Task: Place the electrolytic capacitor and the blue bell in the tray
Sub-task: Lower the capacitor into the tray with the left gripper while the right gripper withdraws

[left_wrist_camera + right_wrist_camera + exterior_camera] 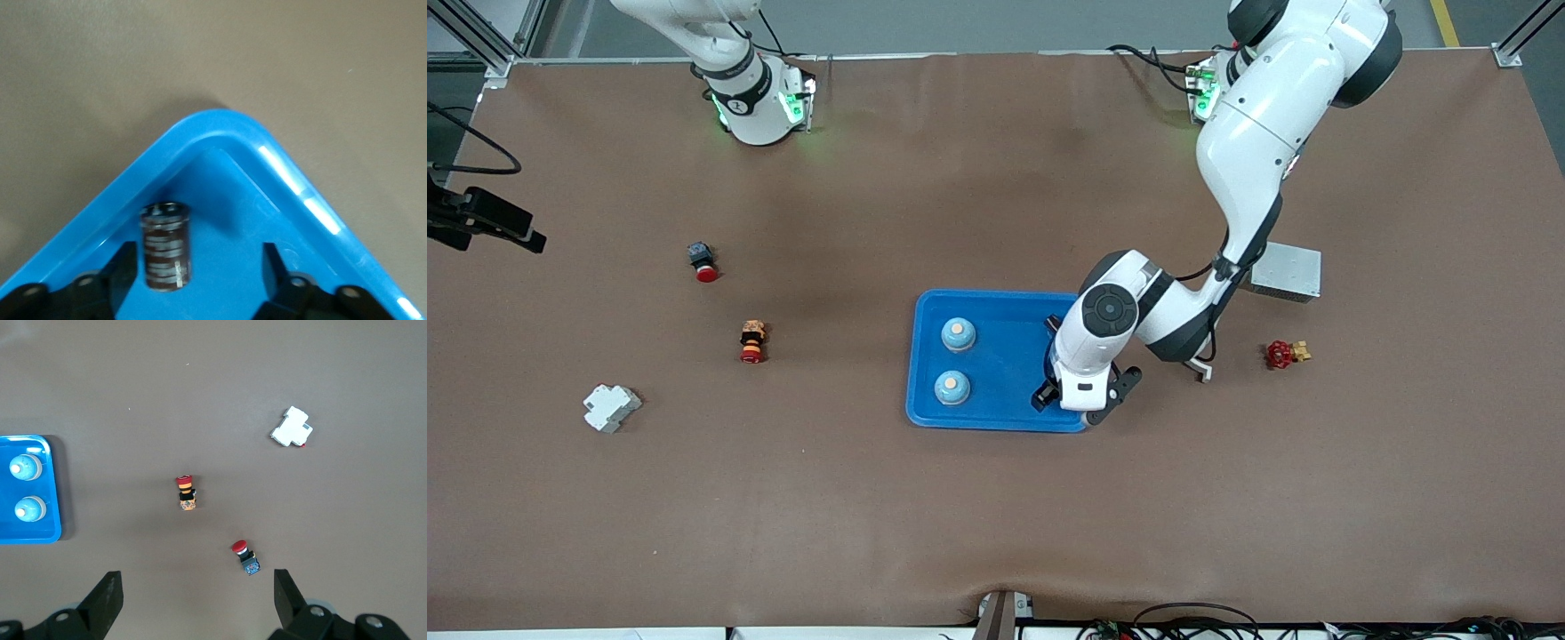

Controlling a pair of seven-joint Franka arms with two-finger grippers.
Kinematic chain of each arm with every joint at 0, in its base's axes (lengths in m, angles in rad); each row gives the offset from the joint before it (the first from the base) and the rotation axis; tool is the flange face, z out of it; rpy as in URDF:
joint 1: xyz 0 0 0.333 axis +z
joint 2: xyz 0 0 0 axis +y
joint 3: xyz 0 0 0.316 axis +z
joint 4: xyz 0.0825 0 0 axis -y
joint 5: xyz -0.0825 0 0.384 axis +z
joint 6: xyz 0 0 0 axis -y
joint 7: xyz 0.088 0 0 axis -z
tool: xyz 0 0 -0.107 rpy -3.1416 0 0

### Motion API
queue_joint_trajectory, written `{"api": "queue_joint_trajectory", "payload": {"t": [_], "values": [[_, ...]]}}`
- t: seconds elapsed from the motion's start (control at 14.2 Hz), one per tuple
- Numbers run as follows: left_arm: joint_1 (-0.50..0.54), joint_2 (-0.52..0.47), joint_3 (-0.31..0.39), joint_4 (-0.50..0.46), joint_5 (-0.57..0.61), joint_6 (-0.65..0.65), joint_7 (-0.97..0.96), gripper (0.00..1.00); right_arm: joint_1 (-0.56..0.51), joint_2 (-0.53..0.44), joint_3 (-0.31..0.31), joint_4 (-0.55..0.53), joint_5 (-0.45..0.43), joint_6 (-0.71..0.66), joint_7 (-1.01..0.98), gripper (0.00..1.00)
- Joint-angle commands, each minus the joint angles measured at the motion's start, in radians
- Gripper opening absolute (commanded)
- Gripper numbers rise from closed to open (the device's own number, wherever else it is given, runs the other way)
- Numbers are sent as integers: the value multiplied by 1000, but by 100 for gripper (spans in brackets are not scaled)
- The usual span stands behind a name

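Note:
The bright blue tray (1005,311) lies mid-table. Two blue bells (958,333) (951,388) stand in its half toward the right arm's end. My left gripper (1080,400) is low over the tray's corner nearest the front camera, at the left arm's end. In the left wrist view it (200,257) is open. The dark brown electrolytic capacitor (166,248) is in that tray corner (220,127) between the fingers, close to one finger (127,267) with a small gap. The capacitor is hidden in the front view. My right gripper (197,580) is open and empty, waiting high over the table.
A grey metal box (1285,271) and a red valve (1285,354) lie toward the left arm's end. A red pushbutton (703,260), an orange-and-red button (753,341) and a white block (611,407) lie toward the right arm's end.

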Motion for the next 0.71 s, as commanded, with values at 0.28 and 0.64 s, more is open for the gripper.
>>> {"api": "queue_joint_trajectory", "payload": {"t": [0.28,0.64], "values": [[10,-108,5,7,-14,-126,-15,100,-16,-21,20,0,-78,2,-1,100],[201,-174,-149,6,-12,-250,41,100,-19,-23,17,-2,-55,-6,13,100]]}}
